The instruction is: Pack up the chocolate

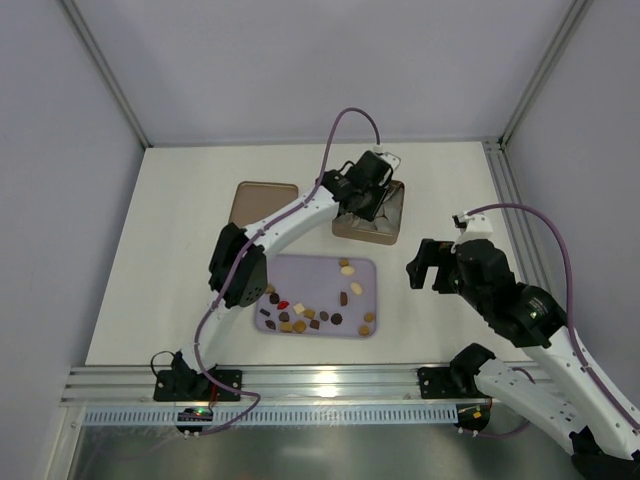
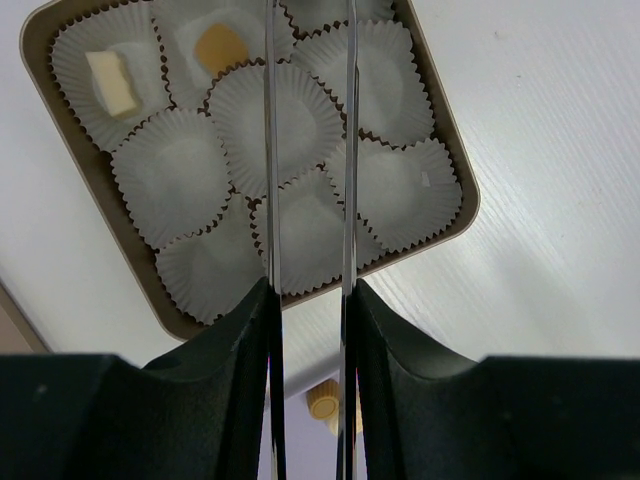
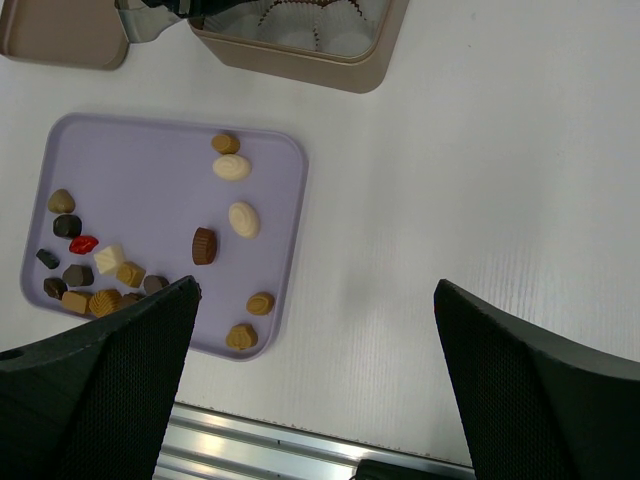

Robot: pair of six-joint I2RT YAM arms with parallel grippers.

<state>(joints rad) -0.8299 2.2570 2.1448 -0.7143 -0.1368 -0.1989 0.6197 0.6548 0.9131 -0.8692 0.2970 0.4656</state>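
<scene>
Early stage. Nearest, the tray [image 3: 150, 170] holds most of the chocolate [image 3: 204, 245], well over a dozen loose pieces. Right end effector [image 3: 315, 290] is wide open and empty, over the bare surface [image 1: 180, 290] right of the tray. Farther out, the box [image 3: 300, 62] has only a cream piece [image 2: 110, 85] and a caramel piece [image 2: 220, 45] in it; the other visible liners [image 2: 170, 175] are empty. Left end effector [image 2: 310, 30] hangs above the box, jaws narrow, tips cropped, so grip can't be told. Lid [image 1: 262, 202] is off, left of the box. Surface is white and matte, with a rail [image 1: 320, 382] at the near edge. Grey walls [image 1: 60, 200], metal posts [image 1: 105, 75].

The chocolate [image 3: 204, 245] looks smooth, the liners [image 2: 165, 175] crimped paper, the tray [image 3: 150, 190] matt plastic.
</scene>
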